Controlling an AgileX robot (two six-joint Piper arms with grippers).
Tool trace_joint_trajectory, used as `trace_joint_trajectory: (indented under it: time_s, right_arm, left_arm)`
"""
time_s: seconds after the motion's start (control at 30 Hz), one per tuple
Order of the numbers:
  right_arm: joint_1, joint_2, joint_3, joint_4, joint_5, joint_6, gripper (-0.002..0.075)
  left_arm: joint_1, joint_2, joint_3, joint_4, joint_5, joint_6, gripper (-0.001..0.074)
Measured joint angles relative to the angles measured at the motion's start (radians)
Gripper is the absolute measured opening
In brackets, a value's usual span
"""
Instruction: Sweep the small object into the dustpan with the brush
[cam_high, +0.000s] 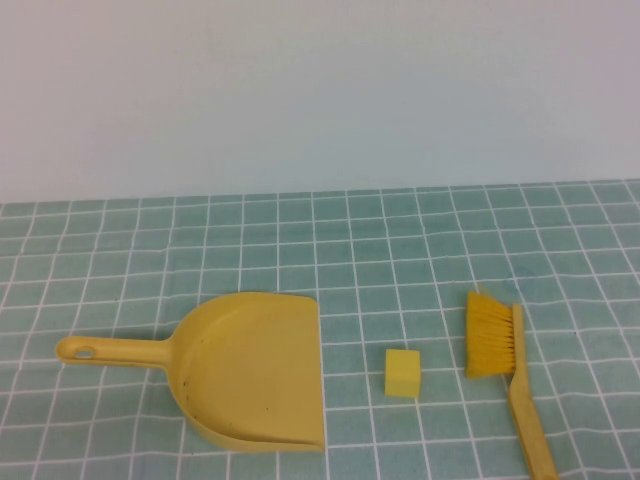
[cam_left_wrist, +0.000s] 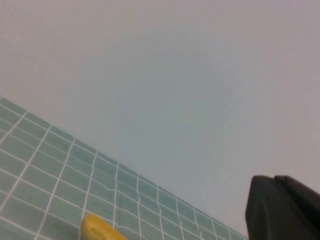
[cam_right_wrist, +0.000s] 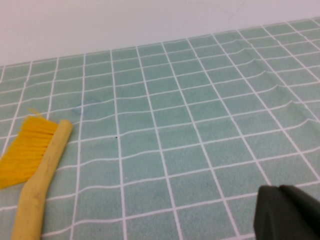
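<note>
A yellow dustpan (cam_high: 255, 370) lies on the green tiled cloth with its handle pointing left and its open mouth to the right. A small yellow cube (cam_high: 402, 372) sits just right of the mouth. A yellow brush (cam_high: 497, 345) lies right of the cube, bristles facing the cube and handle toward the front edge. Neither gripper shows in the high view. My left gripper (cam_left_wrist: 274, 178) is shut and empty, held above the table near the dustpan handle's tip (cam_left_wrist: 100, 227). My right gripper (cam_right_wrist: 279, 187) is shut and empty, off to the side of the brush (cam_right_wrist: 37, 170).
The tiled cloth (cam_high: 400, 250) covers the table up to a plain pale wall (cam_high: 320, 90) at the back. The cloth is slightly wrinkled near the right gripper (cam_right_wrist: 260, 85).
</note>
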Motion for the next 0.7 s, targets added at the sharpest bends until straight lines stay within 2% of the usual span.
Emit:
trace_joint_trajectory:
  time_s: [0.47, 0.7]
  right_arm:
    - [0.0, 0.0, 0.002, 0.0, -0.026, 0.004, -0.0002]
    - [0.0, 0.0, 0.003, 0.383, -0.128, 0.058, -0.0002]
  left_arm:
    - [0.0, 0.0, 0.0, 0.0, -0.052, 0.0, 0.0]
    - [0.0, 0.0, 0.0, 0.002, -0.128, 0.0, 0.0]
